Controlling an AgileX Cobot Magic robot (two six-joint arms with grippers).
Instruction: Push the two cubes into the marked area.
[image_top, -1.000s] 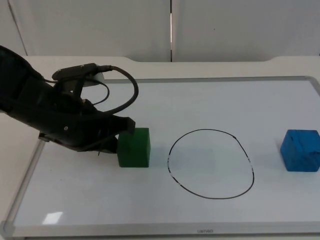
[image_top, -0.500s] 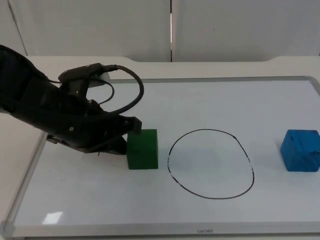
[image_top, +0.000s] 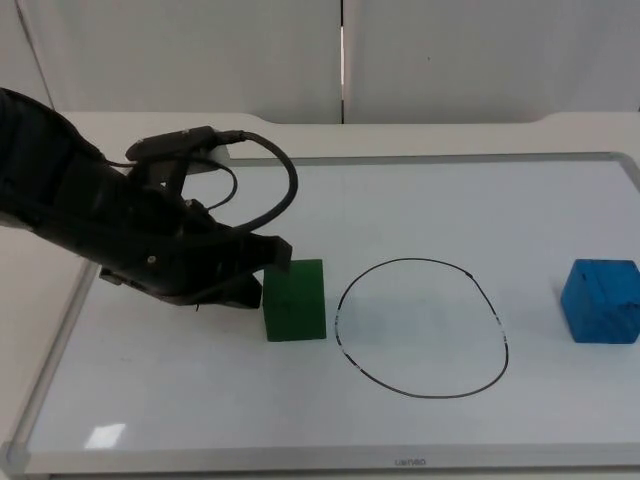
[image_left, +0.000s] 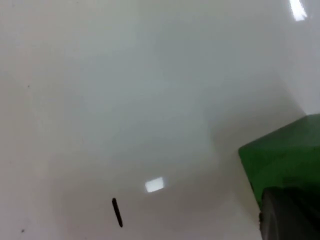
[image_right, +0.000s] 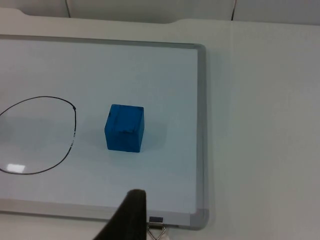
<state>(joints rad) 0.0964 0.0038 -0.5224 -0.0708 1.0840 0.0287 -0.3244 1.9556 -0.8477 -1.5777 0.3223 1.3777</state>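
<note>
A green cube (image_top: 295, 300) stands on the whiteboard just left of the black drawn oval (image_top: 422, 328), almost touching its line. My left gripper (image_top: 262, 280) is low on the board and pressed against the cube's left face. In the left wrist view the green cube (image_left: 282, 157) sits right against the black fingertip (image_left: 290, 217). A blue cube (image_top: 600, 300) rests far right of the oval, near the board's right rim. The right wrist view looks down on the blue cube (image_right: 124, 127) and part of the oval (image_right: 71, 142); my right gripper (image_right: 131, 212) waits well back from them.
The whiteboard has a raised grey frame (image_top: 60, 340) all around. A binder clip (image_right: 156, 222) is fixed on the frame's near edge. A short black pen mark (image_left: 117, 212) lies on the board near the left gripper.
My left gripper has slid to the right, pushing the green cube along until it sits next to the oval's left edge. The blue cube has not moved.
</note>
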